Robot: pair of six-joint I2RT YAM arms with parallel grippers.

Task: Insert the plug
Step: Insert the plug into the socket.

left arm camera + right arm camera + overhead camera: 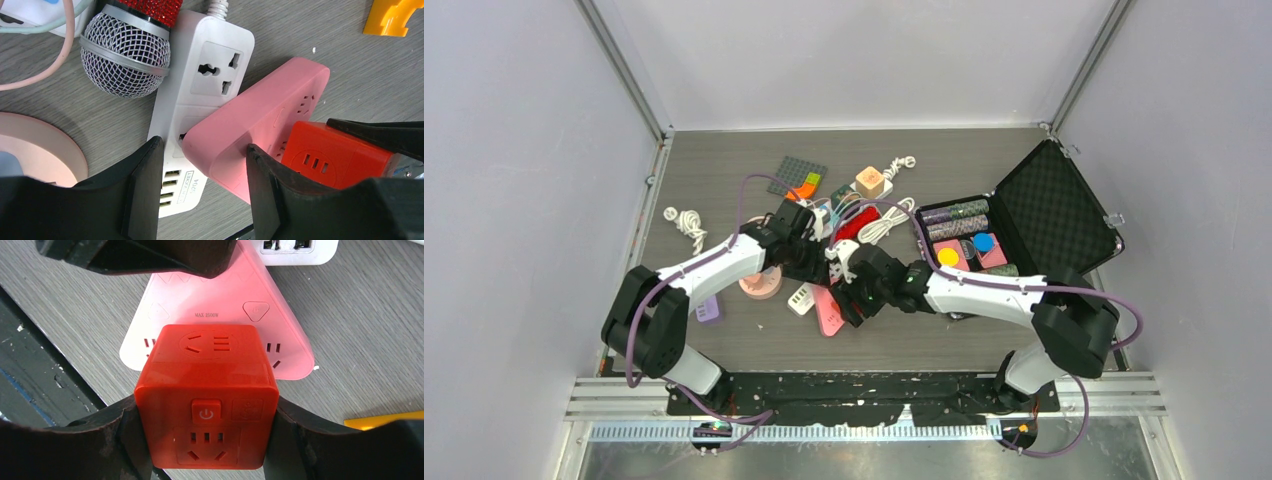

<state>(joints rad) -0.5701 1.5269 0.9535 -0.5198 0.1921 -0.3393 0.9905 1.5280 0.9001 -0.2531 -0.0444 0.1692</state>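
A red cube plug [207, 395] with a power button sits between my right gripper's [207, 440] fingers, which are shut on its sides. It hangs just over the near end of the pink power strip [220, 305], which is tipped up on its side. In the left wrist view my left gripper [202, 195] stands open astride the pink strip's [260, 115] other end. Its right finger [265, 195] overlaps the strip, and its left finger lies over the white power strip [200, 85]. The red cube [335, 155] shows at the right there. Both grippers meet at the table's middle [839, 285].
A red microphone with a mesh head [125, 55] leans against the white strip. A pink disc [761, 285], white cables [686, 222] and a grey baseplate [796, 172] lie around. An open black case [1044, 215] stands at the right. A yellow piece [385, 419] lies nearby.
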